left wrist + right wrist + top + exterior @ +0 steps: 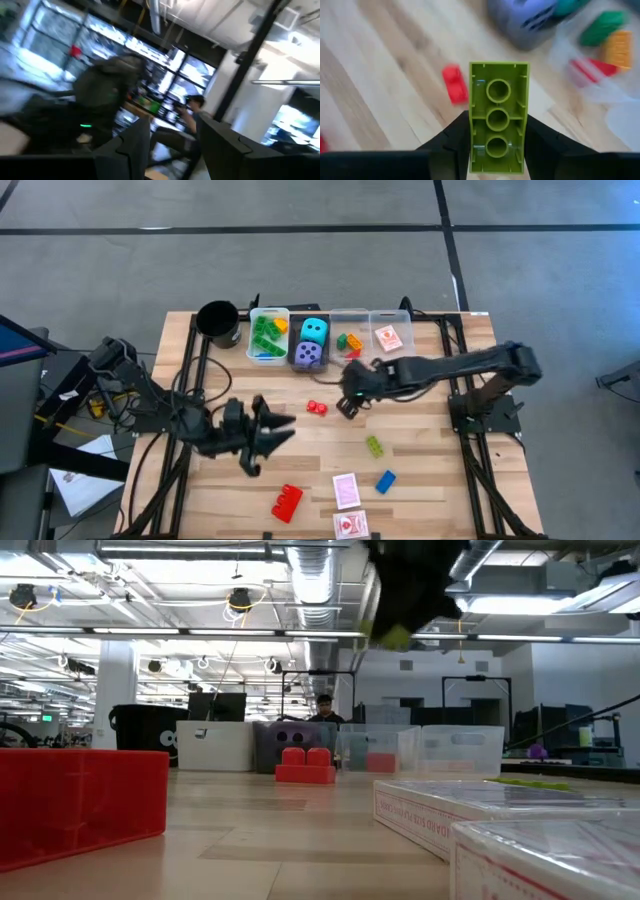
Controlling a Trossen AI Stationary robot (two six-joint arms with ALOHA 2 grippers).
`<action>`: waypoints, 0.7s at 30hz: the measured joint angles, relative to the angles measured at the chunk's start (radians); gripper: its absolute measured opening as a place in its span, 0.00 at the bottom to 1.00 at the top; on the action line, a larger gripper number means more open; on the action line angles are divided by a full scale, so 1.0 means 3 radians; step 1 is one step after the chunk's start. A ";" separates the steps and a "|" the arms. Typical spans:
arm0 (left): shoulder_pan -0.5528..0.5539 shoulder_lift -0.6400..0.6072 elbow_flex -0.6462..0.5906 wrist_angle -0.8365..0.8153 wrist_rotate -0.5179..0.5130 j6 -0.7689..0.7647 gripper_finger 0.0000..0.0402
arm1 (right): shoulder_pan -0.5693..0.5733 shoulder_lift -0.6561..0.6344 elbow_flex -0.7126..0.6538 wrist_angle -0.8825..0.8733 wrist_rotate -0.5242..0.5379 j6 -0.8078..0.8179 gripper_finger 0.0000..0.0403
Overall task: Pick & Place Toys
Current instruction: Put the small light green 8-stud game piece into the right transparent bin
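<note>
— Where's the right pincer (496, 150) at?

— Up off the worktop (420, 480), just in front of the row of bins, clamped on a lime green brick (498, 117). The wrist view shows the brick's hollow underside with three round tubes, squeezed between the two dark fingers (445, 145). From table height you only catch a bit of lime under the dark arm at the top.

— And below it?

— A small red brick (317, 408) on the wood, just beside that pincer on its left-arm side. Behind it, the purple die (309, 356) and the cyan die (314, 330) share one bin (300, 314) (cyan farther back). The bin next to the black cup (218, 321) has green bricks (264, 335) in it, another holds an orange and green brick (349, 341), and the last one a red-white card (388, 337).

— The left arm?

— Its pincer (272, 432) hovers over the worktop's near-left part, fingers apart and nothing between them.

— What's lying loose?

— A second lime brick (374, 446) and a blue brick (385, 481) towards the right, well apart from the big red brick (287, 502) near the front edge. Two red-white cards (346, 490) sit between the red and blue ones, one touching the front edge. A person (323, 708) shows far behind the table.
</note>
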 joint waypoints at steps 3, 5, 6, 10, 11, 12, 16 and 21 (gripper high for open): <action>0.0195 -0.0101 0.0000 -0.0020 -0.0004 0.0214 0.38 | 0.0087 -0.0301 0.0000 -0.0028 0.0331 0.0505 0.33; 0.0343 -0.0204 0.0000 -0.0014 -0.0010 0.0296 0.38 | 0.0152 -0.0473 0.0004 -0.0029 0.0556 0.0751 0.33; 0.0409 -0.0261 0.0000 -0.0010 -0.0012 0.0351 0.38 | 0.0181 -0.0548 0.0004 -0.0028 0.0675 0.0838 0.33; 0.0627 -0.0497 0.0000 -0.0212 -0.0014 0.0535 0.38 | 0.0248 -0.0750 0.0005 -0.0028 0.1006 0.0936 0.33; 0.0667 -0.0571 0.0000 -0.0318 -0.0013 0.0558 0.38 | 0.0236 -0.0780 0.0005 -0.0026 0.1053 0.0912 0.33; 0.0710 -0.0645 0.0000 -0.0432 -0.0012 0.0561 0.38 | 0.0209 -0.0799 0.0005 -0.0028 0.1079 0.0874 0.33; 0.0833 -0.0894 0.0001 -0.1030 -0.0010 0.0547 0.38 | -0.0018 -0.0760 0.0005 -0.0038 0.1130 0.0551 0.33; 0.0876 -0.1073 0.0001 -0.1407 -0.0008 0.0278 0.38 | -0.0459 -0.0511 0.0005 0.0040 0.0796 0.0104 0.33</action>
